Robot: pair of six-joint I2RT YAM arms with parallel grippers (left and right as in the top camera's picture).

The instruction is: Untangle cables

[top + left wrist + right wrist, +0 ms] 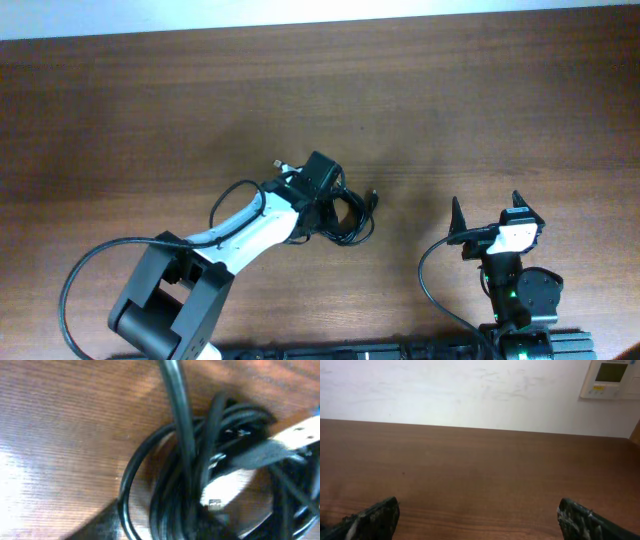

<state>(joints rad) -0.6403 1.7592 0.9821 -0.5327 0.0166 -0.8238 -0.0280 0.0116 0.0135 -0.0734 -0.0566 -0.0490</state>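
Observation:
The cables (350, 215) are thin black cords looped into one bundle near the table's middle, with a plug end (374, 197) sticking out to the right. My left gripper (320, 190) is down on the left side of the bundle. In the left wrist view the cables (200, 480) fill the right half of the frame, blurred and very close, and pass between the jaws; a silver plug end (295, 435) shows at right. The gripper is closing on the cords. My right gripper (488, 212) is open and empty to the right of the bundle, its fingertips (480, 520) wide apart over bare wood.
The brown wooden table (150, 110) runs to a white wall at the back. A wall control panel (612, 377) shows in the right wrist view. Thicker black wires (90, 270) loop beside each arm's base.

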